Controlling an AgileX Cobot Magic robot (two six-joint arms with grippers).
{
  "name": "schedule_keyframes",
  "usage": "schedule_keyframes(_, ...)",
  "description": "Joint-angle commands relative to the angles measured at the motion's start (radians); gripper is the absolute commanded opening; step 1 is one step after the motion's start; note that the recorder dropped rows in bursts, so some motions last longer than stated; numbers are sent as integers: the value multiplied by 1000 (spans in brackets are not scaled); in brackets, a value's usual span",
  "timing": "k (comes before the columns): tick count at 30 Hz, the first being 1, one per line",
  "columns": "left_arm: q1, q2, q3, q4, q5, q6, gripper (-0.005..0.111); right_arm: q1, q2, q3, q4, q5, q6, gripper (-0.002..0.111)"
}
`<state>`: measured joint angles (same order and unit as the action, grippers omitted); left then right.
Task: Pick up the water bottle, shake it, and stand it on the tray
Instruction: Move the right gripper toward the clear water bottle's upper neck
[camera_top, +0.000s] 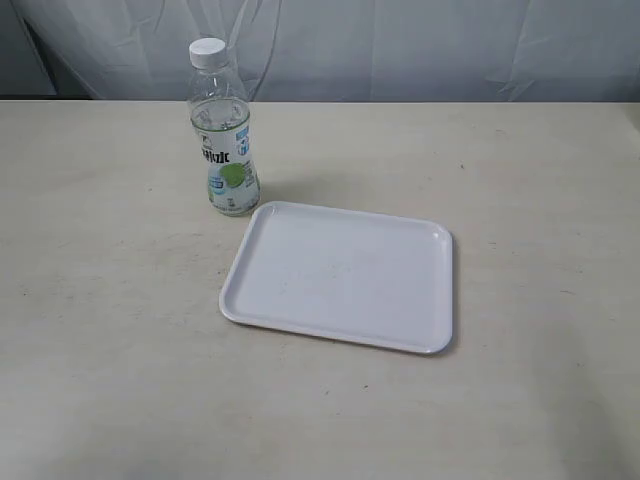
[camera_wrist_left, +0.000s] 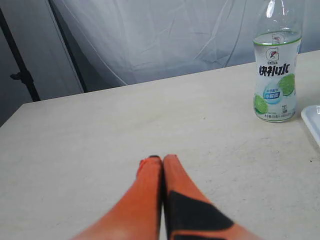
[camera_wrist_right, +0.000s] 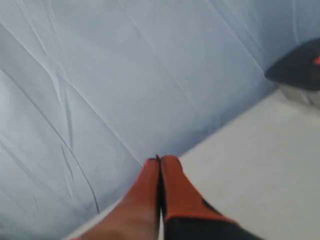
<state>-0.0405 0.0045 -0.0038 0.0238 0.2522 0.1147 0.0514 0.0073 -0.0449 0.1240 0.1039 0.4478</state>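
The water bottle (camera_top: 223, 130) stands upright on the table just behind the tray's far left corner, white cap on, label facing the camera. The left wrist view shows the water bottle (camera_wrist_left: 276, 75) too, well off from my left gripper (camera_wrist_left: 160, 159), whose orange fingers are pressed together with nothing between them. The tray (camera_top: 345, 275) lies flat and bare in the middle of the table; one corner of the tray (camera_wrist_left: 313, 121) shows in the left wrist view. My right gripper (camera_wrist_right: 160, 160) is shut on nothing, pointing at the backdrop. Neither gripper appears in the exterior view.
A pale tabletop (camera_top: 110, 300) surrounds the tray. A white cloth backdrop (camera_top: 400, 45) hangs behind the table's far edge. A dark stand (camera_wrist_left: 20, 65) rises beyond the table corner. A dark object (camera_wrist_right: 297, 67) sits at the table's end in the right wrist view.
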Motion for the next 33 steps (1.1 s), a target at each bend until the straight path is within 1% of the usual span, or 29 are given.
schedule_keyframes(1, 0, -5, 4, 0, -13, -2, 0, 2, -7, 1, 6, -259, -3, 0)
schedule_keyframes(3, 0, -5, 4, 0, -13, -2, 0, 2, -7, 1, 35, -328, 2, 0)
schedule_keyframes(4, 0, -5, 4, 0, -13, -2, 0, 8, -7, -1, 95, -308, 86, 0)
schedule_keyframes(5, 0, -5, 4, 0, -13, -2, 0, 16, -7, -1, 111, -257, 296, 0)
schedule_keyframes(6, 0, -5, 4, 0, -13, -2, 0, 36, -7, -1, 42, -200, 433, 0)
schedule_keyframes(7, 0, -5, 4, 0, -13, 0, 0, 86, -7, -3, -94, -170, 496, 0)
schedule_keyframes(8, 0, -5, 4, 0, -13, 0, 0, 121, -7, -7, -169, -161, 525, 0)
schedule_keyframes(9, 0, -5, 4, 0, -13, 0, 0, 183, -7, -11, -268, -173, 556, 0)
schedule_keyframes(10, 0, -5, 4, 0, -13, 0, 0, 225, -7, -11, -330, -227, 562, 0)
schedule_keyframes(11, 0, -5, 4, 0, -13, 0, 0, 314, -7, -13, -471, -382, 549, 0)
schedule_keyframes(12, 0, -5, 4, 0, -13, 0, 0, 338, -7, -24, -499, -421, 523, 0)
schedule_keyframes(13, 0, -5, 4, 0, -13, -2, 0, 369, 43, -66, -462, -396, 444, 0)
schedule_keyframes(14, 0, -5, 4, 0, -13, -2, 0, 369, 74, -90, -426, -355, 398, 0)
schedule_keyframes(15, 0, -5, 4, 0, -13, -2, 0, 367, 184, -156, -331, -271, 271, 0)
schedule_keyframes(16, 0, -5, 4, 0, -13, -2, 0, 367, 238, -184, -307, -256, 231, 0)
schedule_keyframes(17, 0, -5, 4, 0, -13, -2, 0, 367, 390, -259, -302, -247, 192, 0)
schedule_keyframes(18, 0, -5, 4, 0, -13, -2, 0, 367, 473, -300, -313, -247, 187, 0)
schedule_keyframes(20, 0, -5, 4, 0, -13, 0, 0, 367, 815, -456, -325, -243, 164, 0)
schedule_keyframes(21, 0, -5, 4, 0, -13, 0, 0, 371, 890, -491, -325, -233, 164, 0)
schedule_keyframes(22, 0, -5, 4, 0, -13, 0, 0, 404, 1073, -589, -325, -171, 164, 0)
schedule_keyframes(23, 0, -5, 4, 0, -13, 0, 0, 435, 1151, -642, -337, -123, 156, 0)
schedule_keyframes(24, 0, -5, 4, 0, -13, 0, 0, 502, 1280, -739, -407, -69, 111, 0)
schedule_keyframes(25, 0, -5, 4, 0, -13, 0, 0, 539, 1356, -780, -452, -65, 80, 0)
schedule_keyframes(26, 0, -5, 4, 0, -13, -2, 0, 597, 1455, -845, -524, -67, 30, 0)
schedule_keyframes(29, 0, -5, 4, 0, -13, -2, 0, 668, 1583, -945, -593, -65, -15, 0)
schedule_keyframes(33, 0, -5, 4, 0, -13, -2, 0, 707, 1712, -1069, -591, -23, -29, -1)
